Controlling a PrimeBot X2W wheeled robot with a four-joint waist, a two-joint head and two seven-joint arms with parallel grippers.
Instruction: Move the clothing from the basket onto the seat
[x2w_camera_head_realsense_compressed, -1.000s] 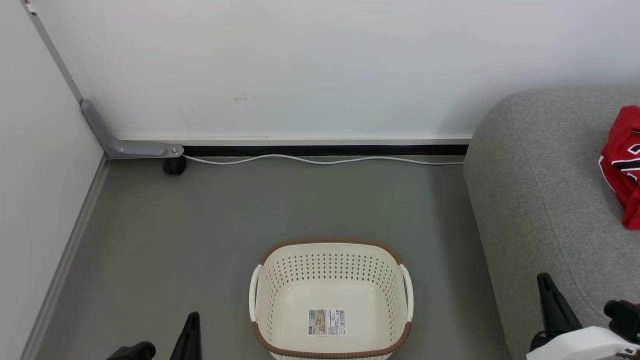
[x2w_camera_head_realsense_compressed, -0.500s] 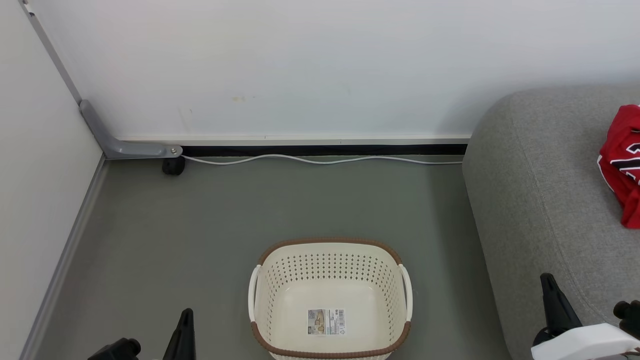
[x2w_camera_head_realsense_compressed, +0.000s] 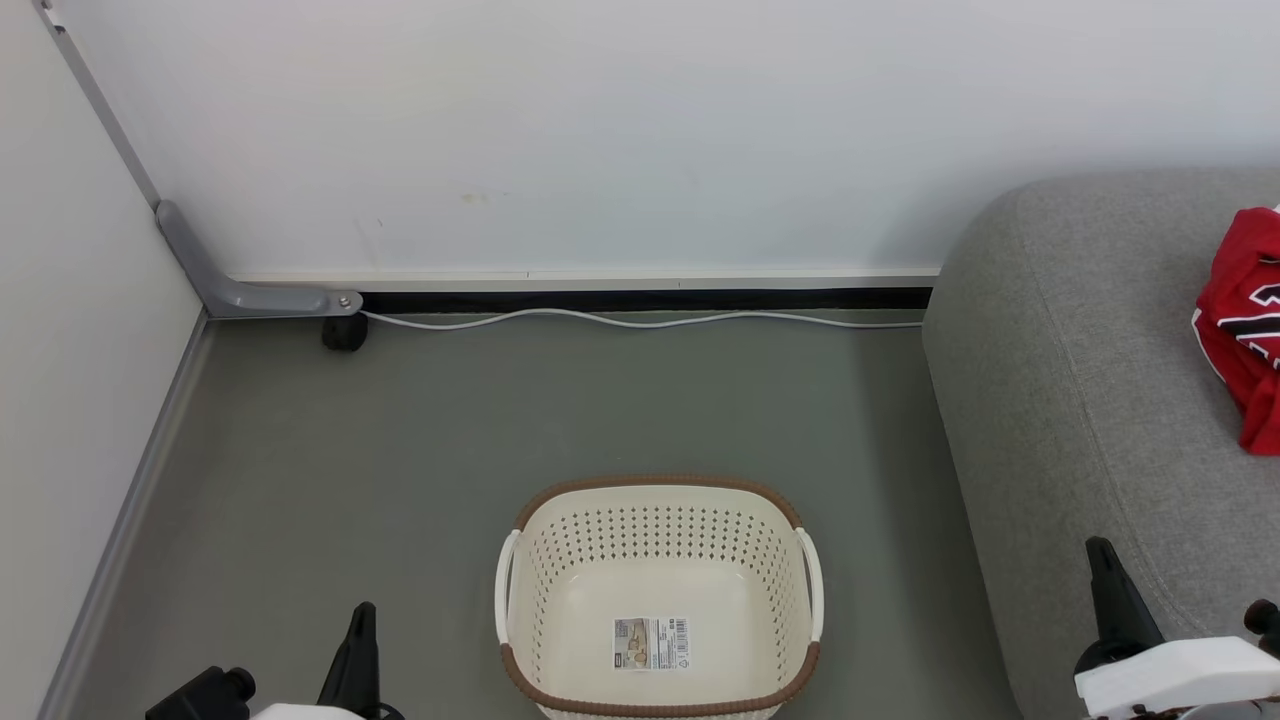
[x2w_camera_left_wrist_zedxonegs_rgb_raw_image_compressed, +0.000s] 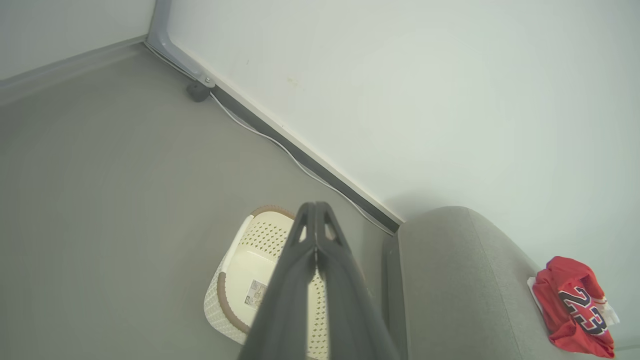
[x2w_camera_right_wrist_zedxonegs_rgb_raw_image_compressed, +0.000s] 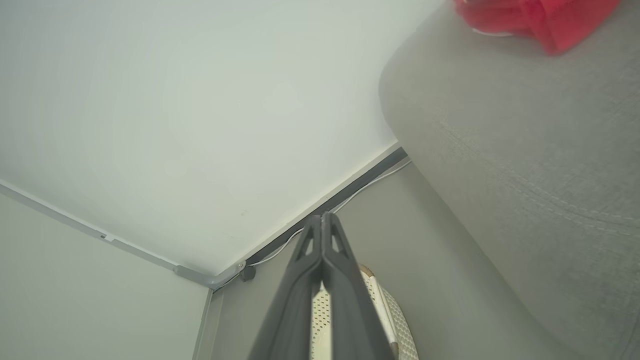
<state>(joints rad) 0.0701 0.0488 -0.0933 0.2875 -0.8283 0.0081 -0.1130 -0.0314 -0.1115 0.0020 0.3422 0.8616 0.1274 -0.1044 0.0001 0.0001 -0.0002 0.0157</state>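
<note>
**Basket emptied, clothing on the seat, both tools bare.**

In the last second the left tool (x2w_camera_head_realsense_compressed: 361, 615) and right tool (x2w_camera_head_realsense_compressed: 1100, 555), each with dark fingers pressed together on nothing, have moved slightly apart in the head view. That view has also drifted a little, and nothing else has moved. Between the tools sits the basket (x2w_camera_head_realsense_compressed: 660, 487), an oval of cream plastic with perforated walls and a woven-look brown rim, holding just its label sticker (x2w_camera_head_realsense_compressed: 652, 643). The clothing (x2w_camera_head_realsense_compressed: 1240, 320), a soft crumpled red heap with navy white-edged numerals, lies well ahead and right of the right tool on the seat (x2w_camera_head_realsense_compressed: 1080, 380), coarse grey weave with a rounded corner. I judge the task essentially done.
</note>
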